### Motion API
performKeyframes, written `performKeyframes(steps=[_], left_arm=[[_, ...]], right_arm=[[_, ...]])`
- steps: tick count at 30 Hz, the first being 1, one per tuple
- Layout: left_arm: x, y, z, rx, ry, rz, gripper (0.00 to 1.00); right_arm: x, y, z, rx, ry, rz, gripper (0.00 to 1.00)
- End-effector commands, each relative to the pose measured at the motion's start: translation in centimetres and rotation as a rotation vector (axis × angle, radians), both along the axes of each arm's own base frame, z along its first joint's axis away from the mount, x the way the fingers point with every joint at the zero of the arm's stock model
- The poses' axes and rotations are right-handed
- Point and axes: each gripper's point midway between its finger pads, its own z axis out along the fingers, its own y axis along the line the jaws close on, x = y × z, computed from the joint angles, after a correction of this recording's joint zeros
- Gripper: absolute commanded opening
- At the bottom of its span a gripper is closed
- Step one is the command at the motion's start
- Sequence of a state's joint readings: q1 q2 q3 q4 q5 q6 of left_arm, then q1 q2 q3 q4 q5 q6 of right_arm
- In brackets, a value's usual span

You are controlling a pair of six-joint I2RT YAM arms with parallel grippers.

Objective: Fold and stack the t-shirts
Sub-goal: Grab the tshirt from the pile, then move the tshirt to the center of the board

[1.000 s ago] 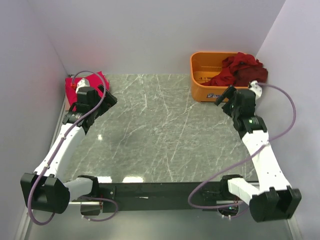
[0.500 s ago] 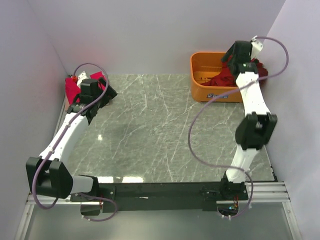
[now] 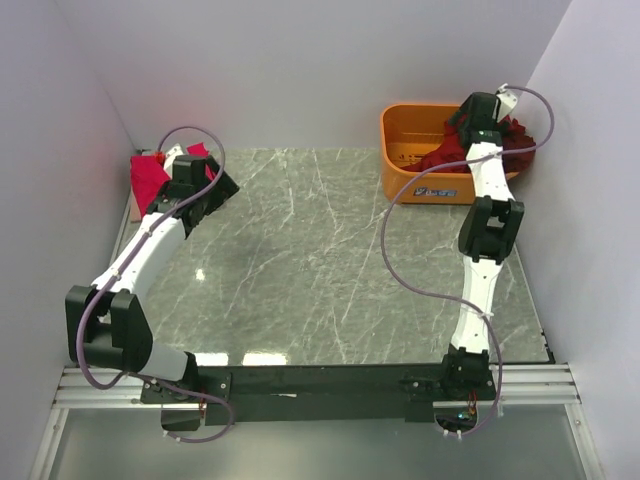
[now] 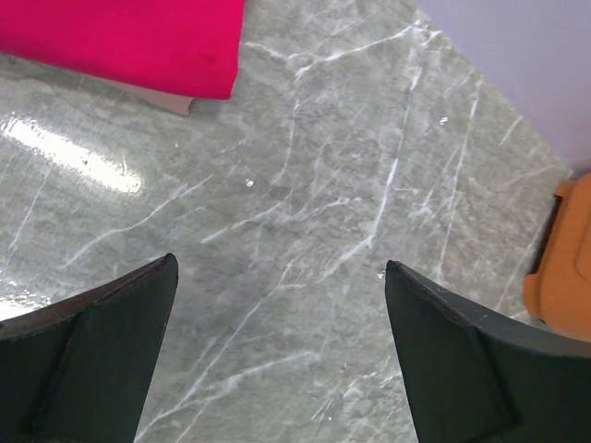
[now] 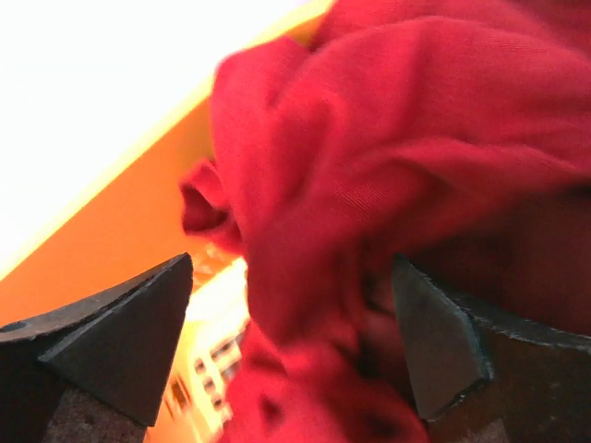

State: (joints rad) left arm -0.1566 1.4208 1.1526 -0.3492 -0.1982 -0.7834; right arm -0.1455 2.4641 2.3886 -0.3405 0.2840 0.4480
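A folded bright pink t-shirt point(image 3: 148, 178) point(image 4: 120, 37) lies at the table's far left corner. My left gripper point(image 3: 210, 193) point(image 4: 277, 268) hovers just right of it over bare marble, open, nothing between its fingers. A crumpled heap of dark red t-shirts point(image 3: 455, 152) point(image 5: 397, 138) lies in the right part of the orange basket point(image 3: 400, 150) point(image 5: 102, 258) at the far right. My right gripper point(image 3: 468, 118) point(image 5: 291, 263) is down in that heap, open, and red cloth bulges between its wide-spread fingers. The cloth is blurred in the right wrist view.
Grey walls close in the table on the left, back and right. The basket's edge point(image 4: 565, 268) shows at the right of the left wrist view. The marble table point(image 3: 320, 260) stretches between the two arms.
The right arm swung from beside the basket up over it and lowered into the red shirts. The left arm stretched farther along the pink shirt's right side.
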Motion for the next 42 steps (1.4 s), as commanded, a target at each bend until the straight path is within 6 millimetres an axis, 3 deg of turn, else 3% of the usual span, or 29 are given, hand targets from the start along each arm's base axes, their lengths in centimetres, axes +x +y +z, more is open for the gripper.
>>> performKeyframes(steps=[1,4,7,11,12,13,14,15,16,17,18,19,20,21,22,23,24,25,26,27,29,30,32,33,35,36,37,39,42], left_arm=[[0.7,0.3,1.9,0.001,-0.043,0.026,0.99],[0.5,0.9,1.7,0.021,-0.034,0.051,0.99],[0.4,1.2,1.5,0.038,-0.018,0.066,1.00],[0.1,0.9,2.0,0.039,-0.020,0.052,0.99],[0.1,0.7,2.2,0.034,-0.028,0.043,0.99],[0.0,0.5,2.2,0.029,-0.032,0.035,0.99],[-0.1,0.3,2.7,0.022,-0.051,0.023,0.99],[-0.2,0.1,2.8,0.017,-0.055,0.011,0.99],[-0.4,-0.2,3.1,0.007,-0.063,-0.001,1.00],[-0.6,-0.4,3.2,0.005,-0.065,-0.005,1.00],[-0.8,-0.4,3.4,0.004,-0.068,-0.004,0.99],[-1.2,-0.6,3.3,-0.007,-0.072,-0.009,1.00],[-1.5,-0.9,3.2,-0.017,-0.075,-0.018,0.99],[-1.5,-1.2,3.5,-0.030,-0.089,-0.027,1.00],[-1.9,-1.5,3.4,-0.044,-0.093,-0.042,0.99],[-2.2,-2.3,3.6,-0.062,-0.099,-0.076,0.99],[-2.4,-2.5,3.3,-0.068,-0.096,-0.084,0.99],[-2.7,-2.7,3.6,-0.074,-0.106,-0.090,0.99],[-2.9,-2.7,3.8,-0.076,-0.109,-0.093,1.00],[-3.1,-2.8,3.8,-0.080,-0.108,-0.092,0.99],[-3.8,-2.8,4.1,-0.086,-0.104,-0.096,0.99],[-4.0,-2.9,4.3,-0.090,-0.109,-0.104,0.99],[-4.8,-3.0,5.3,-0.100,-0.133,-0.117,0.99],[-5.1,-3.1,5.7,-0.102,-0.140,-0.127,0.99],[-6.0,-2.8,6.7,-0.107,-0.158,-0.124,0.99],[-6.7,-2.6,7.3,-0.109,-0.180,-0.123,0.99],[-7.1,-2.5,7.6,-0.110,-0.186,-0.117,0.99],[-8.2,-2.0,7.8,-0.111,-0.196,-0.101,0.99],[-9.8,-1.1,7.8,-0.114,-0.192,-0.062,0.99]], right_arm=[[3.6,0.5,4.3,-0.014,-0.220,0.024,0.90],[4.3,0.0,4.7,-0.023,-0.302,-0.006,0.65],[4.4,-1.5,7.7,-0.045,-0.402,-0.094,0.00],[4.4,0.5,7.6,0.071,-0.406,-0.016,0.00],[4.0,2.6,9.5,0.094,-0.412,0.083,0.00],[3.5,4.5,7.0,0.097,-0.340,0.130,0.00],[3.0,5.8,7.8,0.084,-0.350,0.149,0.00],[1.5,6.7,12.4,0.050,-0.423,0.160,0.00],[0.7,8.9,11.2,0.017,-0.380,0.201,0.00],[-0.3,10.0,12.8,0.003,-0.398,0.214,0.00],[-2.2,11.0,17.2,-0.012,-0.462,0.225,0.00],[-3.3,14.0,18.0,-0.020,-0.462,0.277,0.00],[-4.3,15.2,19.5,-0.033,-0.481,0.299,0.00],[-6.5,16.5,23.5,-0.054,-0.541,0.317,0.00],[-7.7,17.2,25.8,-0.098,-0.564,0.309,0.00],[-9.7,19.6,28.4,-0.108,-0.593,0.344,0.00],[-11.1,20.6,31.5,-0.118,-0.639,0.357,0.00],[-12.3,21.7,33.2,-0.131,-0.655,0.378,0.00],[-14.0,25.0,34.0,-0.127,-0.636,0.454,0.00],[-15.8,26.2,36.8,-0.131,-0.681,0.489,0.00],[-18.7,29.5,38.7,-0.139,-0.696,0.596,0.00],[-20.7,32.4,39.7,-0.123,-0.719,0.672,0.00],[-24.3,34.4,42.5,-0.091,-0.784,0.755,0.00],[-26.4,36.6,43.4,-0.069,-0.813,0.817,0.00],[-29.2,37.2,45.2,-0.036,-0.864,0.814,0.00],[-30.7,39.3,44.9,-0.014,-0.863,0.866,0.00],[-32.0,40.1,45.3,0.003,-0.877,0.890,0.00],[-33.9,41.8,45.5,0.066,-0.869,0.934,0.00],[-34.1,41.6,44.4,0.151,-0.804,0.888,0.00]])
